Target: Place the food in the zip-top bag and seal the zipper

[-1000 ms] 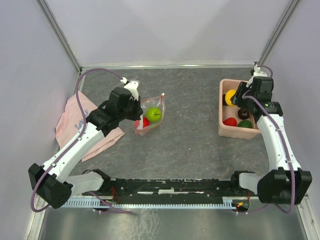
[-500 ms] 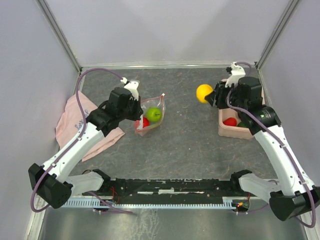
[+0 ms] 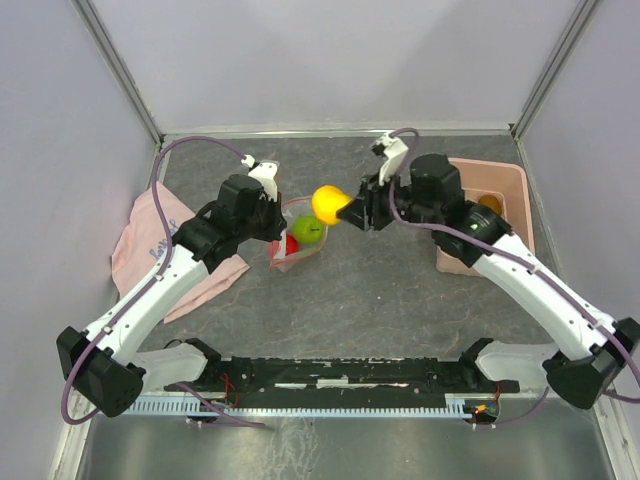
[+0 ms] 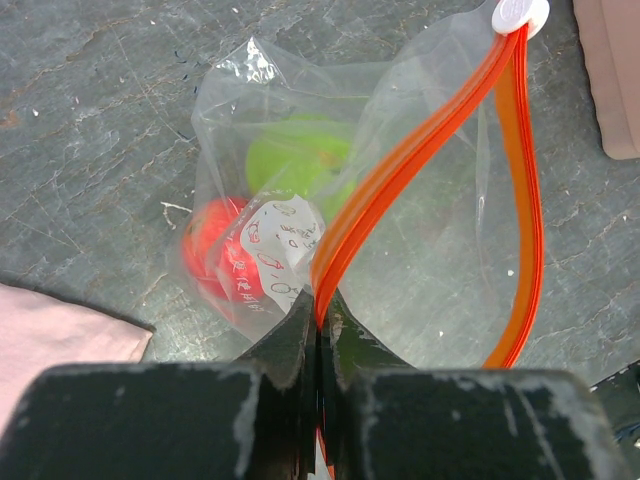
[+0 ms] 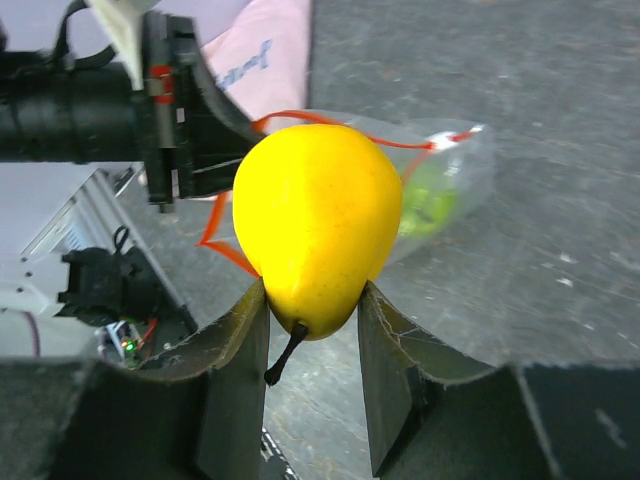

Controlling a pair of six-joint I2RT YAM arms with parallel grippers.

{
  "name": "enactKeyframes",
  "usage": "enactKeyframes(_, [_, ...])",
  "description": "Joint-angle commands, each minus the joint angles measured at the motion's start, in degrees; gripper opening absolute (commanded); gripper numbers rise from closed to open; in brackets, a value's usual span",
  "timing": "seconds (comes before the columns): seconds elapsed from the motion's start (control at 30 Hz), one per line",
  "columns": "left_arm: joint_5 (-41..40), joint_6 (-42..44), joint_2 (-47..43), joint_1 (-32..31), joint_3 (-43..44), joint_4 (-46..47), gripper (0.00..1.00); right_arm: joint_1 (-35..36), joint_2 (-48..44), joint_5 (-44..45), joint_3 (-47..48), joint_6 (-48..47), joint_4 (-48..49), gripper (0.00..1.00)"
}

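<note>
Top view: the right gripper [image 3: 347,211] grasps a yellow pear [image 3: 326,203], just right of the zip-top bag [image 3: 300,242], which lies left of centre on the tabletop [image 3: 400,290].

Left wrist view: the left gripper [image 4: 318,318] is clenched on one lip of the zipper [image 4: 525,180], so the mouth gapes. A green fruit [image 4: 295,160] and a red fruit [image 4: 213,262] lie inside.

Right wrist view: the bag's mouth lies beyond the pear. I judge the pear should be centred between the orange lips and lowered in before release, with the left grip firm.

Grey mottled table [image 3: 380,290], zip-top bag [image 3: 298,256], pink cloth [image 3: 140,240], pink bin [image 3: 490,164] far right
</note>
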Motion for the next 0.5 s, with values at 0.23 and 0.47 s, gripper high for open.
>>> enactKeyframes(0.23, [1.66, 2.71, -1.02, 0.33, 0.24, 2.32, 0.03, 8.21, 10.03, -1.97, 4.29, 0.71, 4.28, 0.28])
enactKeyframes(0.47, [2.65, 2.75, -1.02, 0.3, 0.19, 2.46, 0.03, 8.23, 16.27, 6.12, 6.3, -0.17, 0.44, 0.27])
